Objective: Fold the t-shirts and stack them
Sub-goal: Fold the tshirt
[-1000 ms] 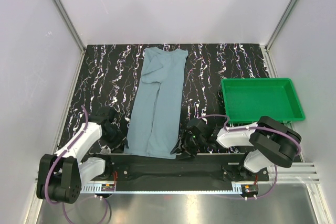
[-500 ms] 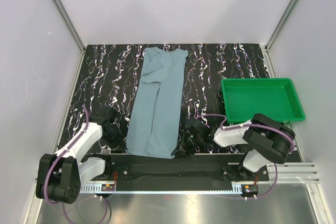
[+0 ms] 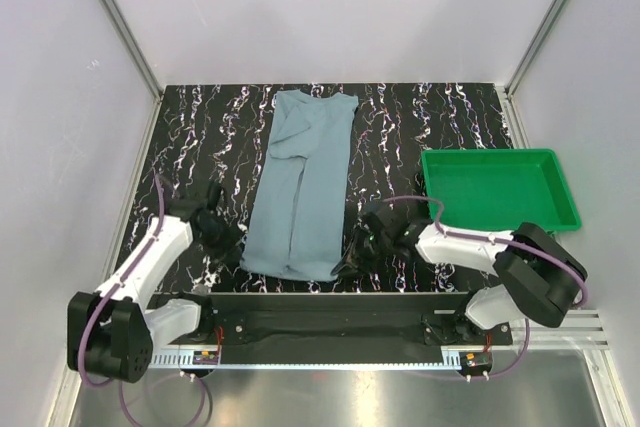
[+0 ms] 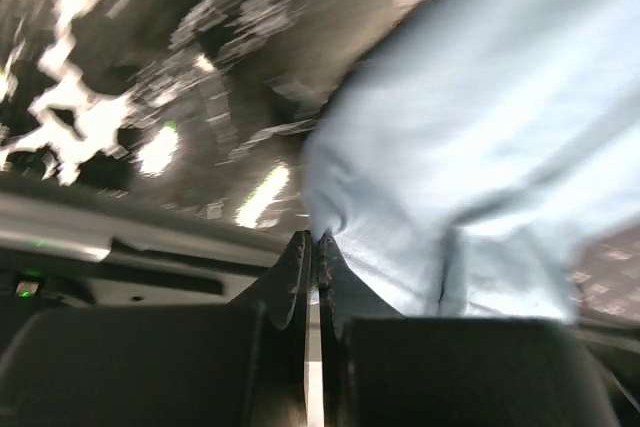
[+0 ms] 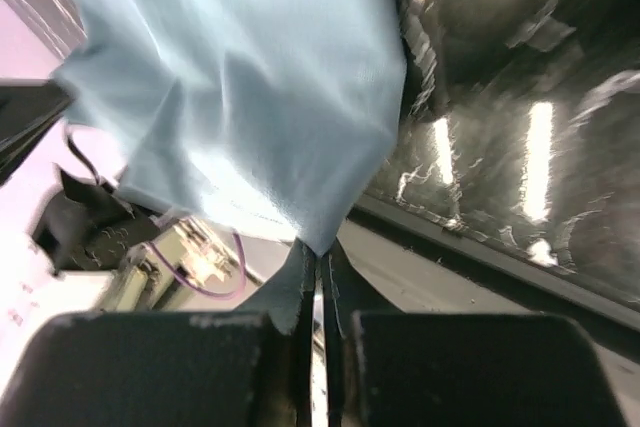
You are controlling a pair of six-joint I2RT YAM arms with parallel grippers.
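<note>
A dusty blue-grey t-shirt (image 3: 303, 187) lies as a long narrow strip down the middle of the black marbled table, collar end far, hem near. My left gripper (image 3: 232, 247) is shut on the hem's near left corner, where the cloth (image 4: 470, 147) bunches at the fingertips. My right gripper (image 3: 350, 252) is shut on the near right corner, and the cloth (image 5: 250, 97) hangs lifted from its tips. The near hem is raised off the table between the two.
A green plastic tray (image 3: 498, 189) stands at the right of the table, just beyond the right arm. The black base rail (image 3: 320, 312) runs along the near edge. White walls close in the left, far and right sides.
Both grippers have closed on the shirt's near corners and moved away from the rail, lifting and pulling the hem a little toward the far side.
</note>
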